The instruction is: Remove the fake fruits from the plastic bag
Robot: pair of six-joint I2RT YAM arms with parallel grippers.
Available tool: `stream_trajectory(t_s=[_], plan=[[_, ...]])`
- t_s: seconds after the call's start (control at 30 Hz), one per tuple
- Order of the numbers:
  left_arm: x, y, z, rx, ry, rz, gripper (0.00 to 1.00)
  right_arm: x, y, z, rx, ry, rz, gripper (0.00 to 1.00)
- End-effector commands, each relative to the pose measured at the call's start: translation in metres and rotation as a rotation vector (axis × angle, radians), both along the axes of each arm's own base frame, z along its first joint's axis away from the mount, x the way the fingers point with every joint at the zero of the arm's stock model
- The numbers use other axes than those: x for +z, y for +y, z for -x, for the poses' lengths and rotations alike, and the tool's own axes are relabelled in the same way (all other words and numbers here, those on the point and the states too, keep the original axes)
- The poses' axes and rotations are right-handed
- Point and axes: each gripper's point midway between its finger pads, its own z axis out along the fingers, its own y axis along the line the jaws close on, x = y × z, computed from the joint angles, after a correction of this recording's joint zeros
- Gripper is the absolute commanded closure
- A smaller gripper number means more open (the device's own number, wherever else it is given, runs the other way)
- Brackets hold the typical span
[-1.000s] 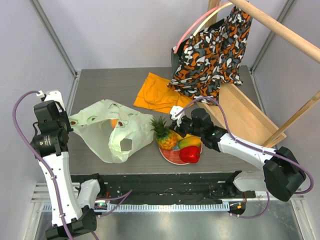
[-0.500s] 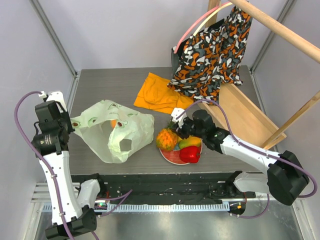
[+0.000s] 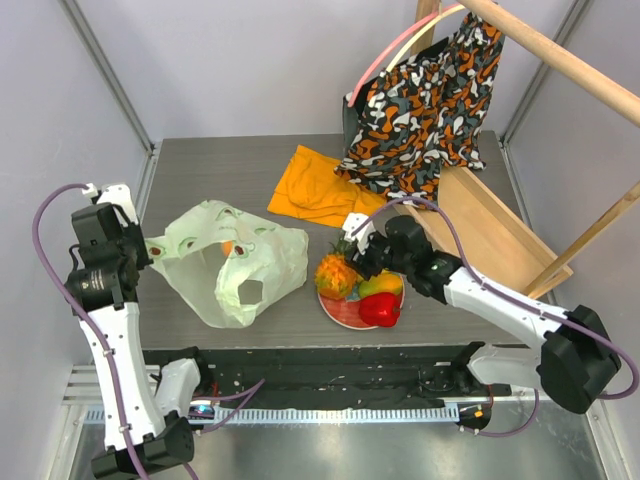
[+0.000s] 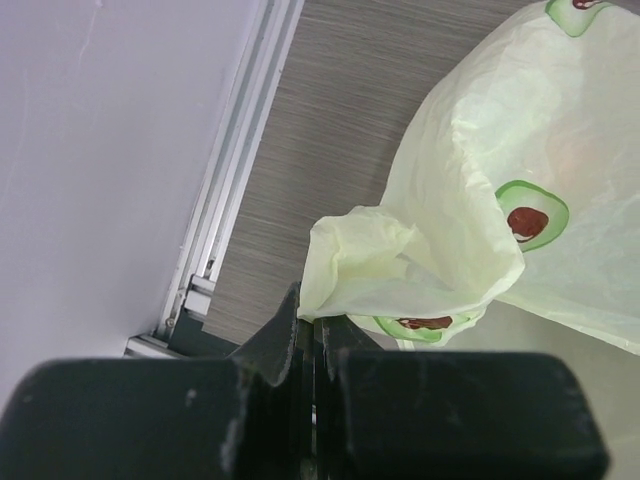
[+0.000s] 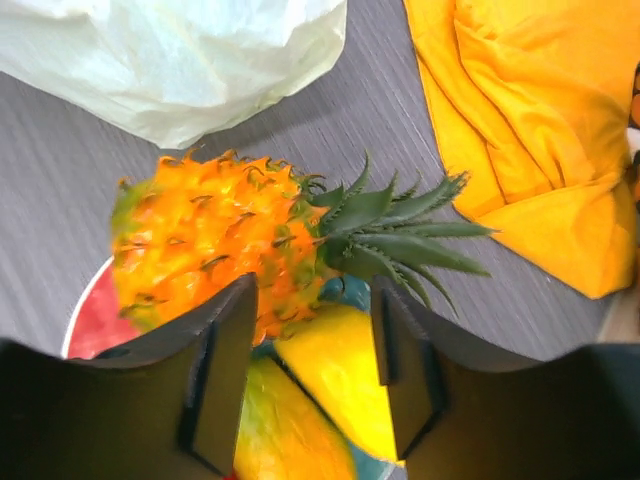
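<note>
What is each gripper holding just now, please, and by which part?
Left gripper is shut on the bag, pinching a bunched fold at its edge. Right gripper is open above the pineapple and holds nothing.

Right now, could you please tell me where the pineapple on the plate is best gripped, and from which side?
Probably across the orange body of the pineapple, from above: it lies on its side, flanks exposed, and its crown is only thin spiky leaves.

Inside the bag (image 3: 200, 262), an orange thing (image 3: 228, 246) shows only as a small patch; which fruit it is cannot be told. The plate (image 3: 343, 316) lies mostly hidden under the fruits (image 3: 380, 310). In the left wrist view the bag runs off the right edge.
</note>
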Motion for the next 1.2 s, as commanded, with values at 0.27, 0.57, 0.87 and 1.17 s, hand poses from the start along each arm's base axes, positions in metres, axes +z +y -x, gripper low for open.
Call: stream_trajectory(t_s=[0.27, 0.57, 0.87, 1.17], plan=[[0.017, -0.097, 0.023, -0.465, -0.109, 0.219, 1.0, 0.299, 0.098, 0.047, 0.359, -0.199, -0.486, 0.34], [0.035, -0.111, 0.027, -0.425, -0.167, 0.334, 1.0, 0.294, 0.2, 0.112, 0.675, -0.102, -0.542, 0.47], [0.06, -0.15, 0.048, -0.546, -0.233, 0.48, 1.0, 0.158, 0.217, 0.113, 0.619, 0.055, -0.276, 0.53], [0.06, -0.167, 0.073, -0.635, -0.209, 0.486, 1.0, 0.044, 0.164, 0.057, 0.311, -0.044, 0.069, 0.54]])
